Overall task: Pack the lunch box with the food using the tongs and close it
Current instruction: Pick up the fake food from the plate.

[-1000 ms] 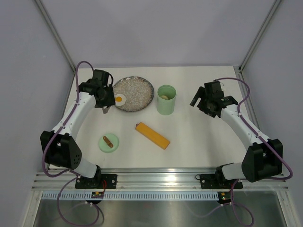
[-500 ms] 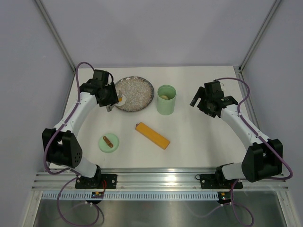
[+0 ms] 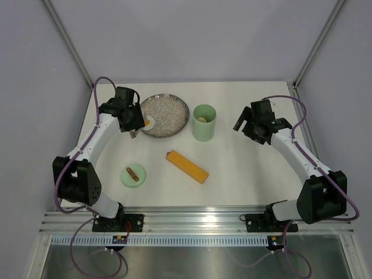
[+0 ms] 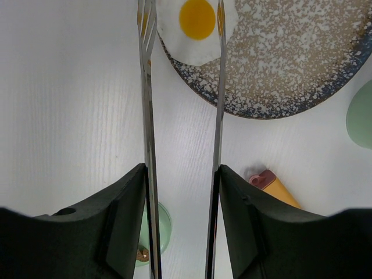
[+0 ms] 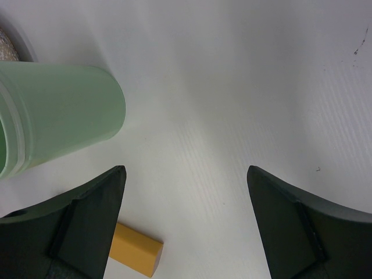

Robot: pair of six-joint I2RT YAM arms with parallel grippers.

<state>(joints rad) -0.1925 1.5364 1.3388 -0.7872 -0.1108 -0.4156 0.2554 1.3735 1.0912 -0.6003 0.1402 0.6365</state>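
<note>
My left gripper (image 3: 132, 121) (image 4: 182, 168) is shut on the tongs (image 4: 148, 116), a finger (image 4: 104, 232) pressing each thin metal arm from outside. The two arms run forward and flank a fried egg (image 4: 196, 26) (image 3: 149, 122), white with an orange yolk, at the left rim of the speckled plate (image 3: 171, 110) (image 4: 290, 70). The mint lunch box (image 3: 204, 122) (image 5: 58, 116) stands open right of the plate with a cream piece (image 3: 201, 119) inside. Its lid (image 3: 134, 175) (image 4: 163, 221) lies near the front left. My right gripper (image 3: 245, 124) (image 5: 186, 171) hovers open and empty right of the box.
A long orange-yellow bar (image 3: 187, 167) (image 4: 276, 189) (image 5: 136, 250) lies diagonally on the white table between the lid and the lunch box. Grey walls and metal frame posts close in the table at the back and sides.
My left gripper has edged right with the tongs toward the plate, briefly covering the egg, then eased back a little. The right arm has not moved.
</note>
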